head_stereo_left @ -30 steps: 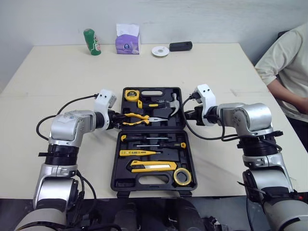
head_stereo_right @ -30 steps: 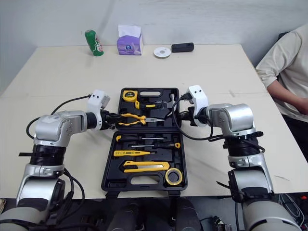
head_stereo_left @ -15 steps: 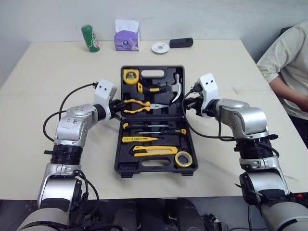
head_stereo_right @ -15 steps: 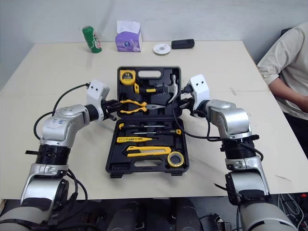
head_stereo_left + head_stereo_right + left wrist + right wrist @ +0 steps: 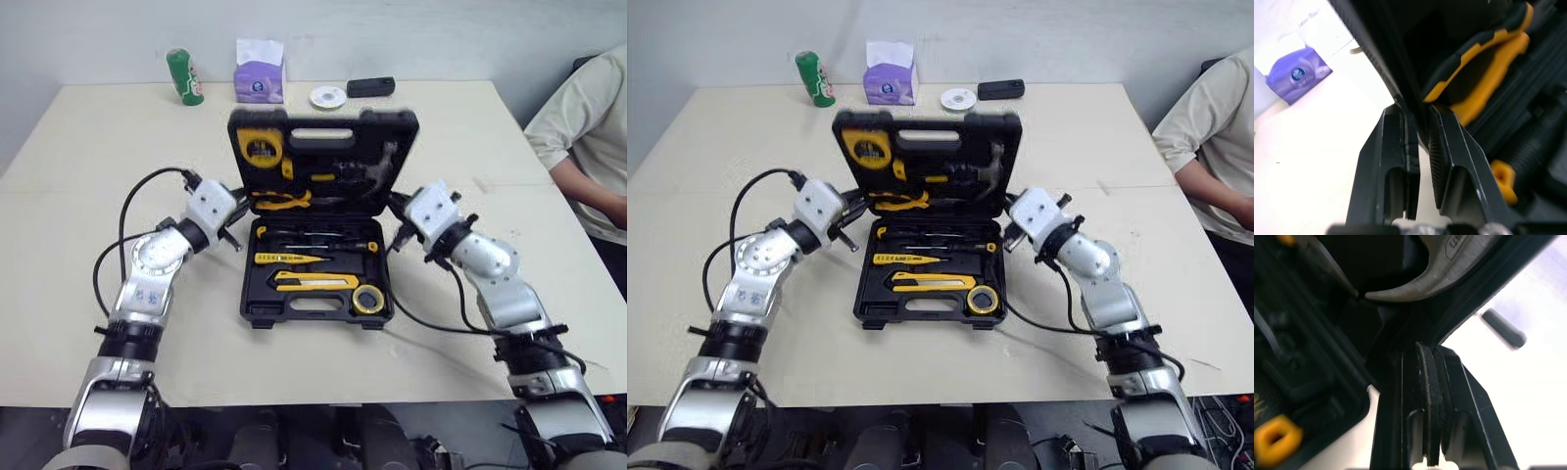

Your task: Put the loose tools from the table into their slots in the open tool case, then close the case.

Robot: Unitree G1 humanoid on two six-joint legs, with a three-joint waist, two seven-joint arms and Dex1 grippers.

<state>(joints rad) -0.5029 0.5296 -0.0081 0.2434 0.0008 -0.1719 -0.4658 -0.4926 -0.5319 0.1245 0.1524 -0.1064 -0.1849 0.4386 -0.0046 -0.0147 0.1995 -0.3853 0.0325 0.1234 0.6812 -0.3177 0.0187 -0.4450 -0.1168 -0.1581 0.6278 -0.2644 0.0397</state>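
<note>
The black tool case [image 5: 257,311] lies open mid-table, its lid [image 5: 323,120] tilted up, roughly halfway raised. In the lid sit a yellow tape measure [image 5: 257,149], a hammer [image 5: 370,168] and yellow-handled pliers [image 5: 279,201]. The base holds screwdrivers [image 5: 313,245], a yellow utility knife [image 5: 313,282] and a tape roll [image 5: 368,301]. My left gripper [image 5: 235,209] is shut on the lid's left edge [image 5: 1411,105], one finger [image 5: 1393,147] on each side. My right gripper [image 5: 396,213] is shut on the lid's right edge [image 5: 1469,298].
Along the table's far edge stand a green can [image 5: 184,76], a purple tissue pack [image 5: 259,73], a white disc [image 5: 326,96] and a black device [image 5: 370,87]. A person [image 5: 588,127] sits at the right side of the table.
The lid has swung up from lying flat to a steep tilt, with both grippers rising along its side edges. The camera has also shifted.
</note>
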